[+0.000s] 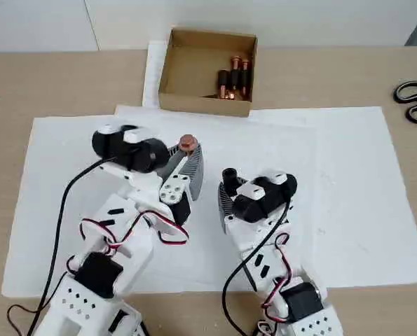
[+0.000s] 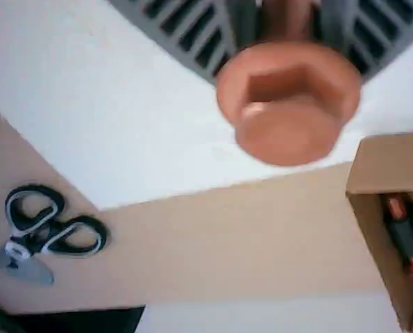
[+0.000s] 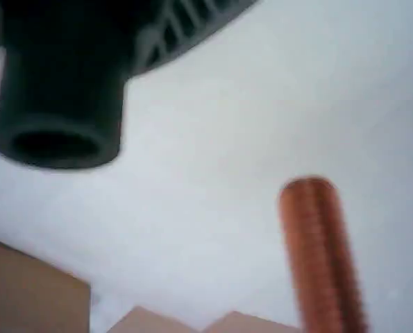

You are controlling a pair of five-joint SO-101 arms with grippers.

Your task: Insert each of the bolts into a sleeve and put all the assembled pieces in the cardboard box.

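Left gripper [image 1: 186, 158] is clenched on a copper bolt [image 1: 188, 143] — head up; right gripper [image 1: 228, 190] grasps a black sleeve [image 1: 230, 176] at its 4 o'clock. The cardboard box [image 1: 201, 105], holding assembled pieces [image 1: 234, 78], sits at 12 o'clock.

Setup's a tan, wood-look bench [image 1: 54, 77] with a matte top. White paper sheets [image 1: 348, 210] are spread over most of it, overlapping a bit, and one smaller sheet pokes out toward the back. Black-handled scissors [image 1: 415, 101] lie on bare bench just past the paper's far right corner. Behind it all is a white wall [image 1: 40, 21] with thin seams. The light's soft and even.
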